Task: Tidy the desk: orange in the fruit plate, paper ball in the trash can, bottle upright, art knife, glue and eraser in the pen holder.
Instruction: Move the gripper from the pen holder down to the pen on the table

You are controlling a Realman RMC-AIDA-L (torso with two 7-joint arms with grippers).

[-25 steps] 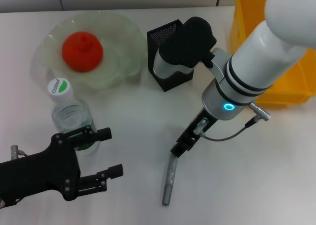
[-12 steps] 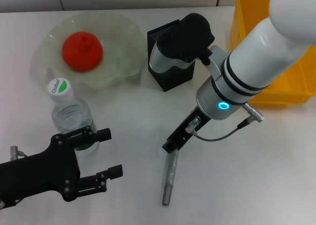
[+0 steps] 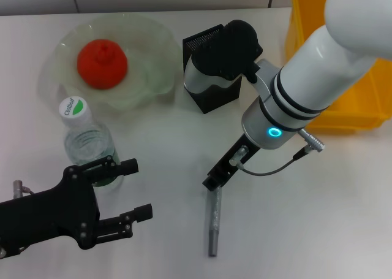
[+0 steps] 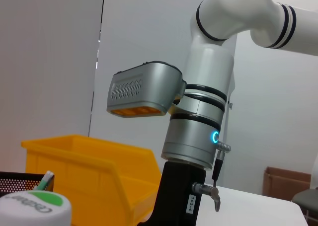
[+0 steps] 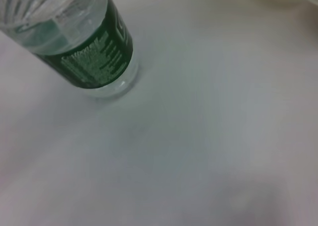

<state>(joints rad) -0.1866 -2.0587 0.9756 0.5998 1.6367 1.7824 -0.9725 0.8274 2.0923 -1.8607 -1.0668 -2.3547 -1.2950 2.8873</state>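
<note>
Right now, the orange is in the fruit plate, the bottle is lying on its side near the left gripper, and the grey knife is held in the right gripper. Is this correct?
One detail is wrong: the bottle stands upright, cap up, beside the left gripper, as the head view shows. The orange is in the fruit plate, and the grey knife is held in the right gripper.

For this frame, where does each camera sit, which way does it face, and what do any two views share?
Head: high on the body, facing down at the desk; shows left gripper, right arm, art knife.
Left wrist: low by the bottle cap, facing sideways at the right arm and yellow bin; no own gripper.
Right wrist: facing down at the bottle; no gripper.
Shared: all three show the bottle.
</note>
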